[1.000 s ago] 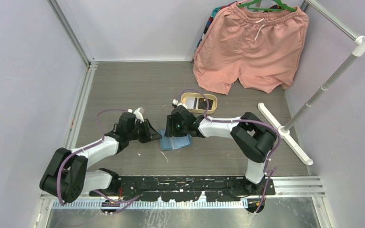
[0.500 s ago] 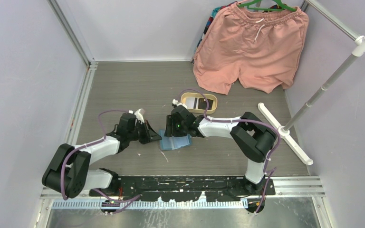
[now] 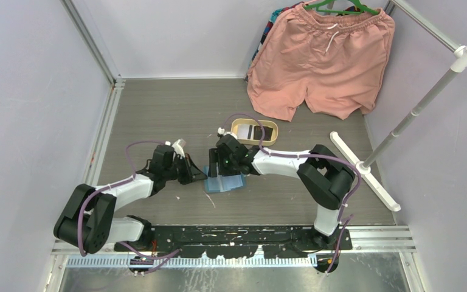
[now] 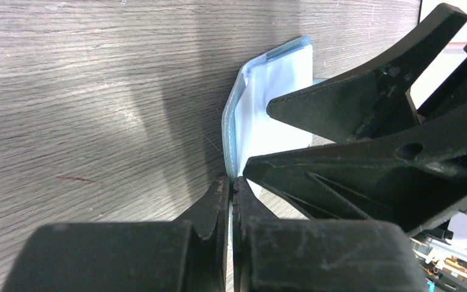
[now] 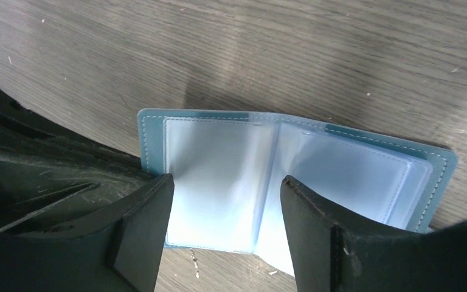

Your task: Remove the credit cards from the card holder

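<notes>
The teal-blue card holder [image 3: 226, 183] lies open on the wood table, its clear pockets facing up [image 5: 219, 158]. I see no card in the pockets that show. My left gripper [image 3: 199, 176] is shut on the holder's left edge [image 4: 231, 181], and the pinched flap [image 4: 276, 91] stands up. My right gripper [image 3: 221, 166] is open just above the holder, its fingertips [image 5: 158, 188] straddling the middle fold [image 5: 226, 187]. A dark credit card [image 3: 259, 131] lies in the tan tray [image 3: 274, 132] behind; a lighter patch beside it may be another card.
Pink shorts [image 3: 322, 58] hang on a green hanger at the back right. A white stand [image 3: 365, 170] with a slanted pole rises at the right. The tan tray sits just behind my right wrist. Metal rails run along the left and near edges.
My right gripper has shifted slightly left over the holder, uncovering more of the tray. My left gripper has closed on the holder's edge.
</notes>
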